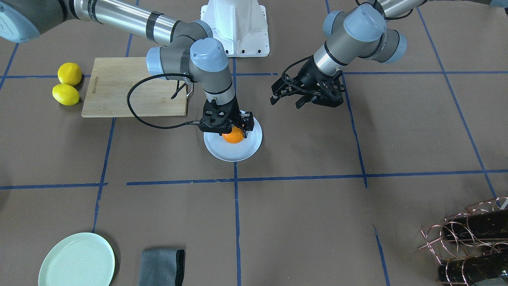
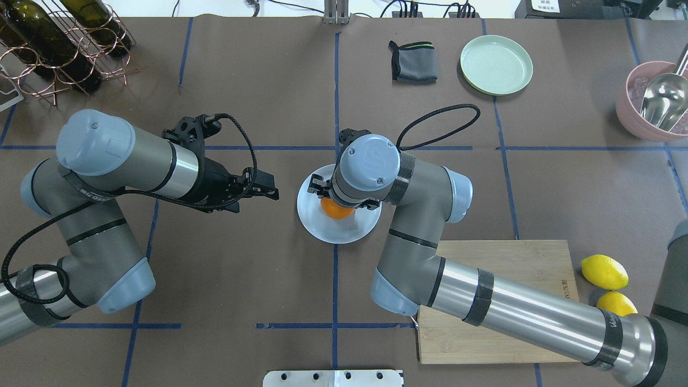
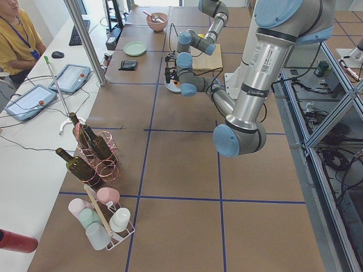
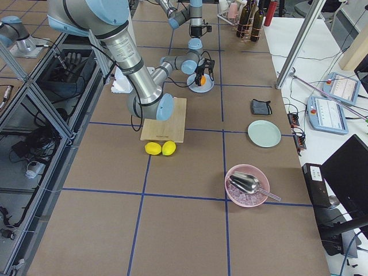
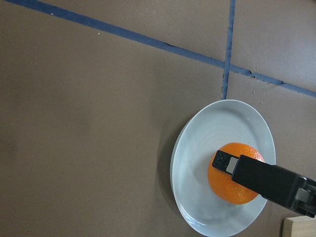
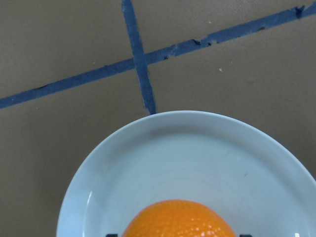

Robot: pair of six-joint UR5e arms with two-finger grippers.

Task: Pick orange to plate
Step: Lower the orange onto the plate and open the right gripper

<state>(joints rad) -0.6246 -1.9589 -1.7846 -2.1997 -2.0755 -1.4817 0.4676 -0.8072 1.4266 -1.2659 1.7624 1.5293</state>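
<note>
The orange [image 1: 233,136] sits low in the pale bluish-white plate [image 1: 238,153] at the middle of the table. My right gripper [image 1: 237,132] points straight down over it, its fingers against both sides of the fruit, so it is shut on the orange. In the right wrist view the orange [image 6: 177,219] fills the bottom edge above the plate [image 6: 187,153]. The left wrist view shows one right finger [image 5: 256,177] lying across the orange [image 5: 232,190]. My left gripper [image 1: 286,102] hovers open and empty beside the plate, apart from it.
Two yellow lemons [image 1: 67,84] lie beside a wooden cutting board [image 1: 131,87] under my right arm. A pale green plate [image 1: 77,260] and a grey cloth [image 1: 162,267] are at the far edge. A copper bottle rack [image 1: 468,238] and a pink bowl with a scoop [image 2: 653,102] occupy the corners.
</note>
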